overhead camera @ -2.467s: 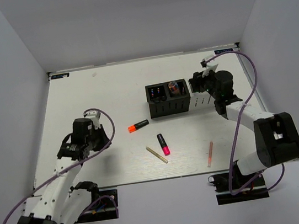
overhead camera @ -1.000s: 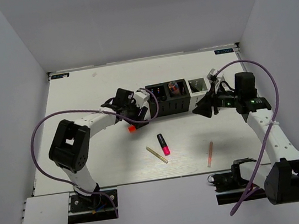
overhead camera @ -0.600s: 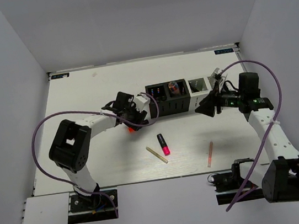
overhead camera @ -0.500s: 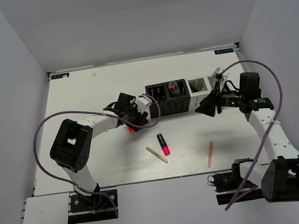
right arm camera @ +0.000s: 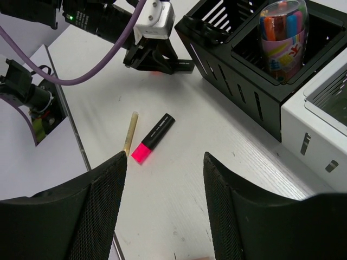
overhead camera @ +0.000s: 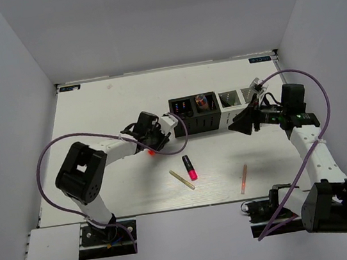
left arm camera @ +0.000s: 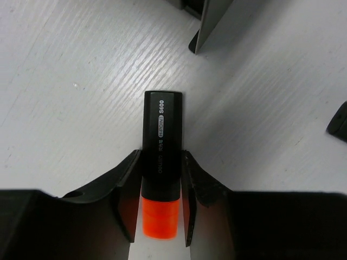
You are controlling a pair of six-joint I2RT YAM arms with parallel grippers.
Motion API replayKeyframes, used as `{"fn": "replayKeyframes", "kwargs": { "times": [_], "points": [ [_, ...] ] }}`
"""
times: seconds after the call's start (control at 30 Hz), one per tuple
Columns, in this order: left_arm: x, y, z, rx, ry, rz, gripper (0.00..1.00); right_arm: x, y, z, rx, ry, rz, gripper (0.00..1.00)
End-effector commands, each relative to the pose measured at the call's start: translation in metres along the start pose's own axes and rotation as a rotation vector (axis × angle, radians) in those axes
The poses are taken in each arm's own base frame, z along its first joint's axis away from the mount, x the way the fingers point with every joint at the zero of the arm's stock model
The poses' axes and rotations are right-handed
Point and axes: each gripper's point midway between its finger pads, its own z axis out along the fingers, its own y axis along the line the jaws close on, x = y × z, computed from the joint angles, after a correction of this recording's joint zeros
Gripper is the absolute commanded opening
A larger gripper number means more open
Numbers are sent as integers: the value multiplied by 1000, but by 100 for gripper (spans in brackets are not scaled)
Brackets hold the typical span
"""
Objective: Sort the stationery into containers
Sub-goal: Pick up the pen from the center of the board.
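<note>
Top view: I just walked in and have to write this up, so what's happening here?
Stationery is being sorted into a row of mesh cups. The left gripper is shut on an orange highlighter that lies on the table just left of the cups, not yet lifted. The right gripper is open and empty, near the white end of the cups. A pink highlighter, a beige stick and a thin salmon stick lie loose on the table in front.
</note>
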Motion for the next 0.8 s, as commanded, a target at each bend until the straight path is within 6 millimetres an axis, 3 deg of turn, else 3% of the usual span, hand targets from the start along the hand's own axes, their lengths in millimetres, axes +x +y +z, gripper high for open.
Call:
{"fn": "replayKeyframes", "kwargs": {
  "times": [0.0, 0.07, 0.17, 0.2, 0.23, 0.33, 0.4, 0.43, 0.47, 0.6, 0.63, 0.7, 0.73, 0.77],
  "points": [
    [55, -3, -11, -24, 170, 17, 12, -6, 6, -1, -45, -21, -1, 62],
    [59, -1, -14, -38, 178, 6, 0, -5, 6, -2, -48, -24, 6, 62],
    [53, 0, -23, -35, 165, -26, 0, -6, 6, -3, -55, -26, -2, 71],
    [48, 0, -26, -31, 158, -47, 0, -5, 9, -3, -61, -22, 1, 85],
    [36, -2, -32, -17, 117, -53, 0, -4, 9, -4, -59, -19, 2, 90],
    [10, -7, -48, 9, 43, -101, 0, -4, 9, -4, -63, -15, -5, 90],
    [-9, -13, -61, 48, -16, -117, 0, -4, 10, -5, -67, -8, -2, 77],
    [-18, -14, -67, 57, -39, -151, 0, -5, 9, -5, -66, -7, 0, 18],
    [-37, -14, -82, 57, -109, -152, 0, -7, 6, -6, -44, -2, 3, 0],
    [-91, -29, -115, 119, -285, -186, 0, -7, -9, -7, 37, 22, 39, 0],
    [-115, -36, -124, 137, -357, -172, 0, -9, -13, -7, 60, 20, 35, 0],
    [-140, -42, -136, 153, -437, -170, 0, -7, -30, -10, 166, 33, 55, 13],
    [-155, -54, -140, 180, -474, -147, 0, -8, -37, -14, 225, 34, 48, 18],
    [-172, -55, -147, 183, -528, -147, 0, -9, -44, -17, 280, 34, 50, 20]
  ]
}}
